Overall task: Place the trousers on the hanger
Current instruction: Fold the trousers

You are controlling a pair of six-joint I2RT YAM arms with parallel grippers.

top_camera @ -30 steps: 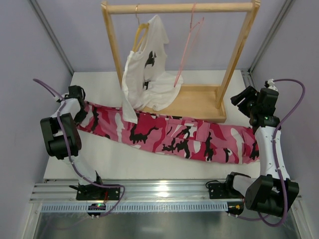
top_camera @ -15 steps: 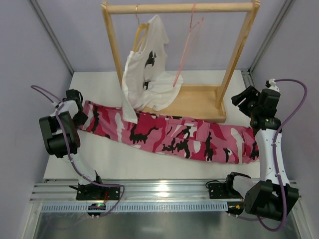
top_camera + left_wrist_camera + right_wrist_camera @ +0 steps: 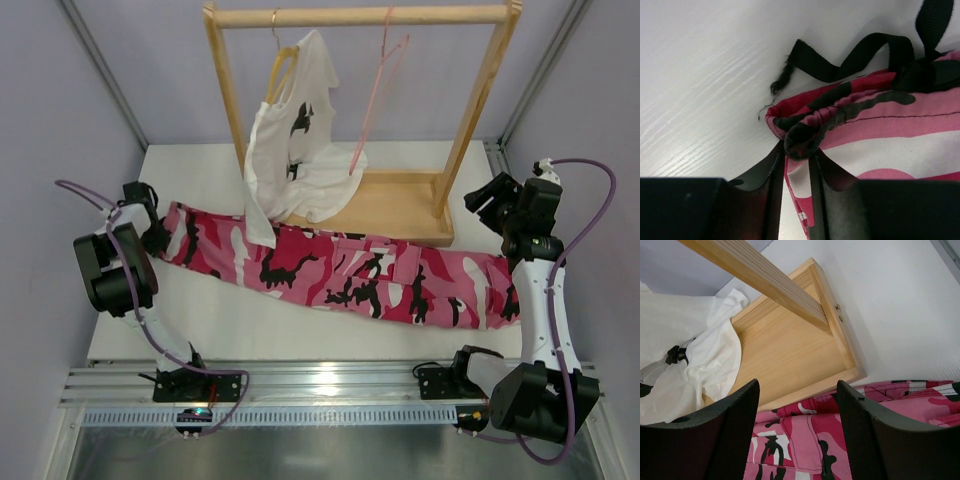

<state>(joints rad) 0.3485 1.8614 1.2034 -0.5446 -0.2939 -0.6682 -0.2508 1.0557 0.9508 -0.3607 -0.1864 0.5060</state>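
**Trousers flat on the surface, hanger on the rack**

You have the white surface (image 3: 200, 170) carrying everything, with the wooden rack (image 3: 350, 16) standing at its far side. The trousers (image 3: 340, 272) lie stretched out flat in front of the rack's base, running from your left arm across to your right arm, their far edge touching the base. A white T-shirt (image 3: 290, 160) hangs from the left part of the rail and drapes down onto the base and the trousers. The hanger (image 3: 378, 100) hangs by its hook from the rail to the right of the shirt, well above the trousers.

Your right tool (image 3: 796, 385) stands wide with nothing between its fingers, held above the right end of the trousers near the corner of the base. Your left tool (image 3: 797, 150) is narrow, pinching the rolled edge at the trousers' left end, low on the surface. A black drawstring (image 3: 850, 55) trails from that edge onto the surface.
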